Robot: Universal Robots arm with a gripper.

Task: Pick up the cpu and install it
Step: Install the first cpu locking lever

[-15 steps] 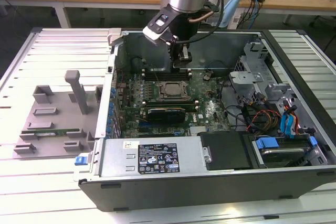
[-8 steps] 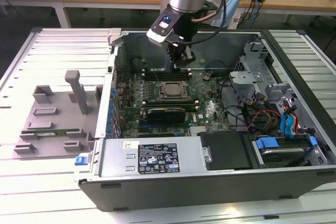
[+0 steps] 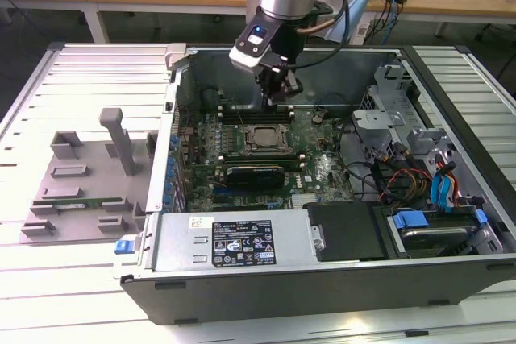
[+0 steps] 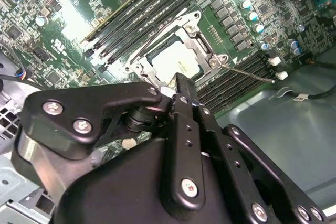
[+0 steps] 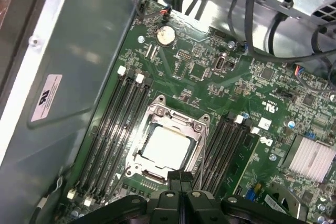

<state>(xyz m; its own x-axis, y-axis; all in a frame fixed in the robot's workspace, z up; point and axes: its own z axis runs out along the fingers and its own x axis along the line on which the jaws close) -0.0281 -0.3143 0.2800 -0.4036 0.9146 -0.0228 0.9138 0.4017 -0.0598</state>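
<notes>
Close above the cpu at the motherboard's middle, hovers with claw pinched narrow, empty; probably light, stiff, fragile: take by opposite edges.

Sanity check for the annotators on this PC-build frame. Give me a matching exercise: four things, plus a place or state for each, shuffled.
Things:
A. cpu
B. claw
C. coin cell
D. grey fixture

Places or states:
1. Outside the case, at the exterior view's left
2. Lying in the socket frame
3. Round, silver, on the motherboard
4. Shut, holding nothing, above the motherboard

Pairs: A-2, B-4, C-3, D-1
</notes>
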